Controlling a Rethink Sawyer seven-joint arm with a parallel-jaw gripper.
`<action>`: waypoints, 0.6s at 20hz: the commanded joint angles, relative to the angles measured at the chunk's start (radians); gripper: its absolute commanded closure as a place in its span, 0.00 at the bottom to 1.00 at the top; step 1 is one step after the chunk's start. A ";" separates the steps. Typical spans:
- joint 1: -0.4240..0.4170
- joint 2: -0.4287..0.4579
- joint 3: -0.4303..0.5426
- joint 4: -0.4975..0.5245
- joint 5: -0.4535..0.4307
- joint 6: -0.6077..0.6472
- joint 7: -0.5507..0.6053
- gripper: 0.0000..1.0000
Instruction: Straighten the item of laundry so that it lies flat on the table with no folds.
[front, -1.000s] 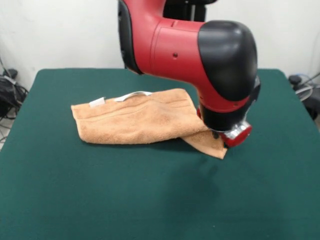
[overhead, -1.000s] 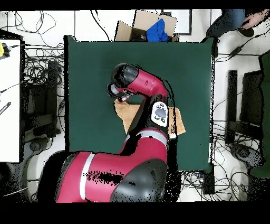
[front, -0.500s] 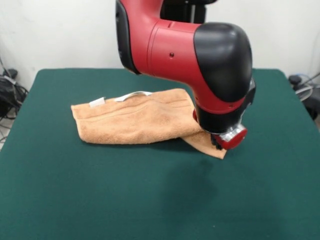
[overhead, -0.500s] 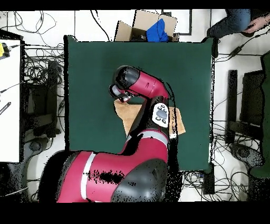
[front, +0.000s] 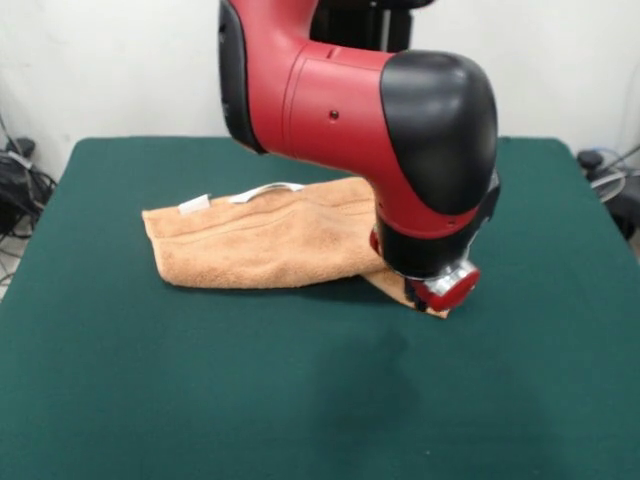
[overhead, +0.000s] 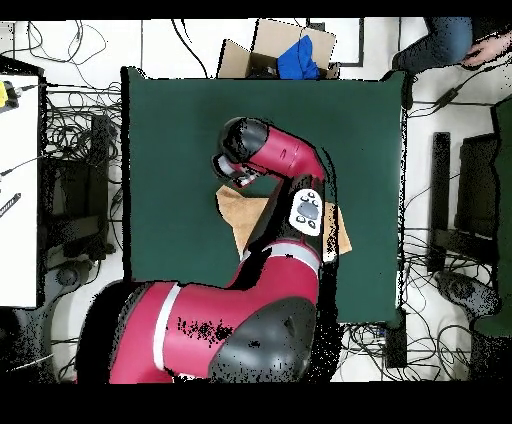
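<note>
Claw (front: 440, 290) low over folded towel (front: 270, 245) corner; towel bulk blocks its one side. Bare worktop (front: 300, 400) open ahead and on the other side; arm (front: 350, 110) overhangs behind.

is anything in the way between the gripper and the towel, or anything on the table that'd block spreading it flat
Nothing visible does. The gripper is right at the towel near its protruding corner, with nothing between them. The green table around the towel shows only bare cloth. The towel is folded over itself.
</note>
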 joint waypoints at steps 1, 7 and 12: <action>-0.020 0.084 -0.069 -0.288 -0.087 0.224 0.157 1.00; -0.056 0.158 -0.083 -0.481 -0.097 0.229 0.144 0.00; -0.080 0.221 -0.117 -0.658 -0.108 0.297 0.133 0.00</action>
